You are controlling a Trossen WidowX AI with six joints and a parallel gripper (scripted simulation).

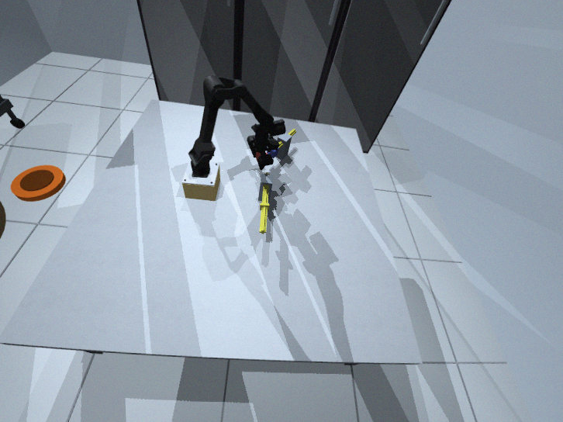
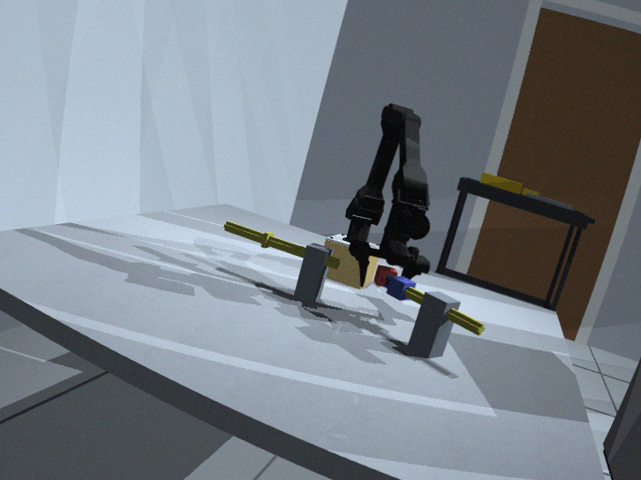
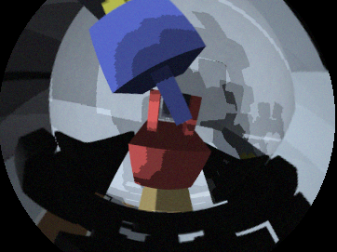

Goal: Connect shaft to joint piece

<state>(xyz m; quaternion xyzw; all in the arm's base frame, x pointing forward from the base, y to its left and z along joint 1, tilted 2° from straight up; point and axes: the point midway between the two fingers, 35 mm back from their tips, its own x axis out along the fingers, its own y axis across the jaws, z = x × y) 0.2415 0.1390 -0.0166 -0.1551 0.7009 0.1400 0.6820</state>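
The red joint piece (image 1: 257,155) (image 2: 385,276) (image 3: 168,161) hangs by its hinge arms from a blue hinge block (image 2: 400,288) (image 3: 135,33) on the end of the fixed yellow shaft (image 1: 292,132) (image 2: 466,321), which passes through a grey block (image 1: 284,145) (image 2: 434,325). My gripper (image 2: 386,281) (image 3: 166,139) is open, its fingers either side of the red piece, with gaps visible in the wrist view. The red opening is hidden. The second yellow shaft (image 1: 263,223) (image 2: 243,231), with a collar, runs through the other grey block (image 2: 311,276); its inner end is short of the red piece.
The arm's base stands on a tan box (image 1: 200,191) (image 2: 344,266) beside the two blocks. All stand on a pale table (image 1: 108,271) (image 2: 214,362). Dark cabinets (image 1: 281,40) stand behind the table in the top view.
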